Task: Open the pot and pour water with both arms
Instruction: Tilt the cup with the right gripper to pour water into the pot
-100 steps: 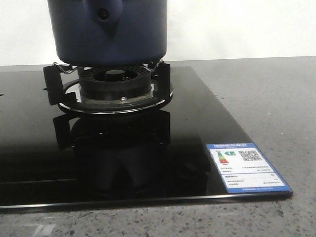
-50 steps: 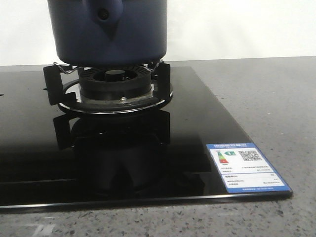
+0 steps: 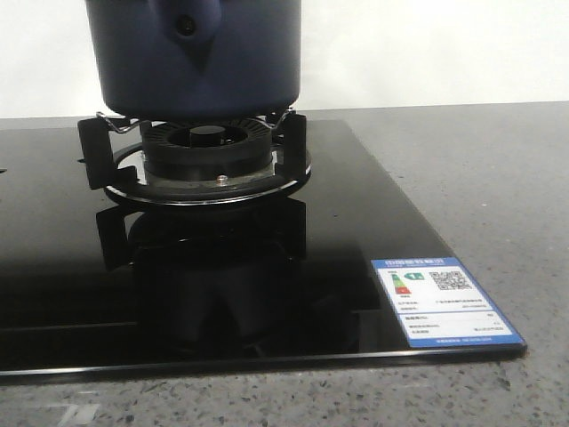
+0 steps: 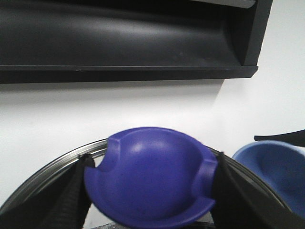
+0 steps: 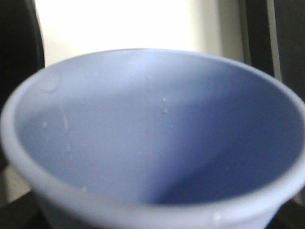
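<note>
A: Pot (image 3: pixel 196 58) condition?

B: Round, straight-sided, dark navy, matte; shield-shaped mount with a dark rivet. It sits at upper left of the front frame, on black trivet prongs (image 3: pixel 96 149) over a ribbed burner (image 3: pixel 208 147) with a chrome ring.

A: Surroundings?

B: Glossy black glass hob (image 3: pixel 338 231), blue energy label (image 3: pixel 444 301) lower right, speckled grey counter (image 3: pixel 480 178).

A: Grippers?

B: Left gripper (image 4: pixel 150 188) pinches a smooth purple knob (image 4: pixel 152 183) above a steel rim. Right jaws: cannot tell; a pale blue cup (image 5: pixel 152 143), droplet-flecked, fills that view.

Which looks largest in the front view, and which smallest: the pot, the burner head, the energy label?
1. Pot, though cropped at the top edge.
2. Burner head.
3. Energy label, though it lies nearer the camera, so its true rank is unsure.
</note>
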### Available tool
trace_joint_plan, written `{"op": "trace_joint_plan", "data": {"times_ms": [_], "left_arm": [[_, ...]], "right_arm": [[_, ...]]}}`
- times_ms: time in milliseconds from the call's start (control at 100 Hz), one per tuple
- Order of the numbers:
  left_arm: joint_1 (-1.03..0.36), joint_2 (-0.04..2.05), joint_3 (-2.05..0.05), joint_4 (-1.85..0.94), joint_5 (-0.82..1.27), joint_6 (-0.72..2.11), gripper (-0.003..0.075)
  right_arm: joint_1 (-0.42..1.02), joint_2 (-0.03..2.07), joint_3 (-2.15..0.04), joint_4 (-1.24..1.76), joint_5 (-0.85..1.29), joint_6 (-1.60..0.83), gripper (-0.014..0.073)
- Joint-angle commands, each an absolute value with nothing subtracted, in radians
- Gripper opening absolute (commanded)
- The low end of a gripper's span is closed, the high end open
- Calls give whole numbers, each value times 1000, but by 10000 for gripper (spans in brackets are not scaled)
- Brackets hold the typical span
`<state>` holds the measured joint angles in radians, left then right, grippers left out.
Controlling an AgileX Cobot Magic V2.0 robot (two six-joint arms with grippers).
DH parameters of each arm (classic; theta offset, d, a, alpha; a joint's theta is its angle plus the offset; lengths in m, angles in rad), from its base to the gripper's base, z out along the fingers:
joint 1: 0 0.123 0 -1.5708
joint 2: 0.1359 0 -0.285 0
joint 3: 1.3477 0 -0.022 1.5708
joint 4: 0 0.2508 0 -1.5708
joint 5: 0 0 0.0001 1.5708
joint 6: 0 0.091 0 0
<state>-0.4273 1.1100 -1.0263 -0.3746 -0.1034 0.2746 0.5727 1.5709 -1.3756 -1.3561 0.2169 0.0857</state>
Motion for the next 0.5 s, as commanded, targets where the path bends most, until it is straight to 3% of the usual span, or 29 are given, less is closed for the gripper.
{"op": "trace_joint_plan", "data": {"times_ms": [0, 210, 330, 490], "left_arm": [[-426, 1088, -1065, -369, -213, 273, 348], [-426, 1088, -1065, -369, -213, 273, 347], [-426, 1088, -1065, -369, -213, 273, 347], [-426, 1088, -1065, -369, -213, 273, 347]], "right_arm": [[560, 1508, -1413, -1360, 219, 274, 391], [448, 1437, -1411, -1320, 168, 705, 391], [300, 1385, -1350, -1308, -63, 965, 391], [132, 1348, -1230, -1300, -256, 1086, 390]]}}
